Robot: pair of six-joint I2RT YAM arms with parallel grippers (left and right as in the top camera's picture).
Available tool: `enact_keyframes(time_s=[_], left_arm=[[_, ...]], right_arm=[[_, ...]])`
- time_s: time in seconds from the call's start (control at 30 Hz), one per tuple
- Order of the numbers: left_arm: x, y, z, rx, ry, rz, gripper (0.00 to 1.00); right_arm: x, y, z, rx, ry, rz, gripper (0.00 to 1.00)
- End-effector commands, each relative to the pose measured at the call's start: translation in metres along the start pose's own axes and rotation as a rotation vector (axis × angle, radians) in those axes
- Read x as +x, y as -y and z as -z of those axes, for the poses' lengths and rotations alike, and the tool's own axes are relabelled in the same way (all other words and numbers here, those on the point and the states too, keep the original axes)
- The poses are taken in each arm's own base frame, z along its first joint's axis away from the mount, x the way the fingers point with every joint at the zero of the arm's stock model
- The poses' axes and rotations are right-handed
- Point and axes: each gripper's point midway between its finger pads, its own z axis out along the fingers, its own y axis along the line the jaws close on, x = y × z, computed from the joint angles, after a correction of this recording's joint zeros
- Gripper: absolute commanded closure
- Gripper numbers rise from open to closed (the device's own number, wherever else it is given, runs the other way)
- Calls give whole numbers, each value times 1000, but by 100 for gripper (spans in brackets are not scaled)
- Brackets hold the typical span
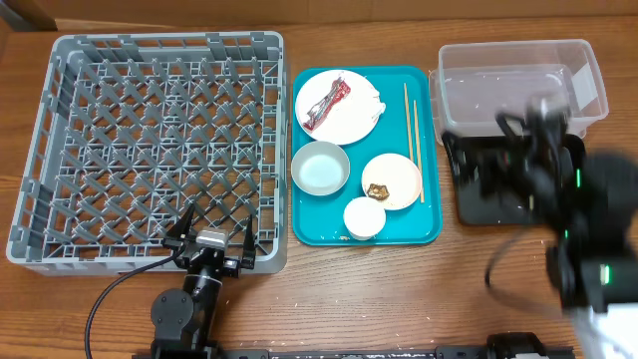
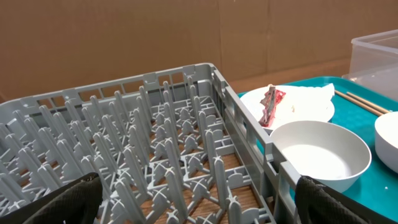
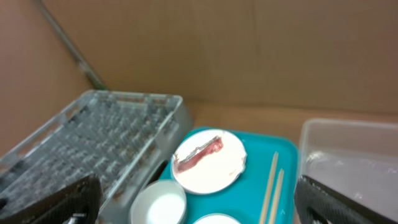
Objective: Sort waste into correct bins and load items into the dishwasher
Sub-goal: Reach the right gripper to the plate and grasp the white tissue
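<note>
The grey dishwasher rack (image 1: 150, 150) fills the left of the table. Beside it, a teal tray (image 1: 431, 150) holds a large plate (image 1: 349, 125) with the red-and-silver wrapper (image 1: 326, 103) and white paper (image 1: 371, 95), a bowl (image 1: 320, 168), a small plate (image 1: 399, 175) with a brown lump (image 1: 378, 189), a small cup (image 1: 364, 217) and chopsticks (image 1: 413, 140). My left gripper (image 1: 216, 231) stands open over the rack's front edge, holding nothing. My right gripper (image 3: 199, 202) is open and empty, high up just to the right of the teal tray; its arm (image 1: 558, 199) is blurred over the black tray (image 1: 478, 189).
The clear tub (image 1: 523, 80) stands at the back right, just behind the black tray. Cardboard walls close off the back of the table. A cable (image 1: 110, 294) runs along the bare wood in front of the rack.
</note>
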Motion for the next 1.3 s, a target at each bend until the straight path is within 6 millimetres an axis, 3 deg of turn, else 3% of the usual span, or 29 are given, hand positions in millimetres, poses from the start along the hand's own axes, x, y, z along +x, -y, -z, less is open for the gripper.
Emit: enact_keyframes(time_s=[0.0,0.17,0.3,0.43,0.5,0.6,0.7,0.87,1.27], left_arm=[[0,0,0,0,4,-16,0],[0,0,0,0,4,-16,0],[0,0,0,0,4,-16,0],[0,0,0,0,4,-16,0],[0,0,0,0,4,-16,0],[0,0,0,0,4,-16,0],[0,0,0,0,4,-16,0],[0,0,0,0,4,-16,0],[0,0,0,0,4,-16,0]], right_arm=[[-20,-10,-63,-107,-211,-81,0],[-4,-10,-141,-92,-464,-146,0],[33,-11,-206,-53,-597,-127,0],[68,-16,-254,-94,-608,-110,0],[88,-20,-264,-124,-650,-132,0],[122,2,-284,-15,-691,-101,8],[149,34,-294,221,-713,-89,7],[188,45,-312,363,-731,-19,0],[221,48,-330,390,-739,-3,8]])
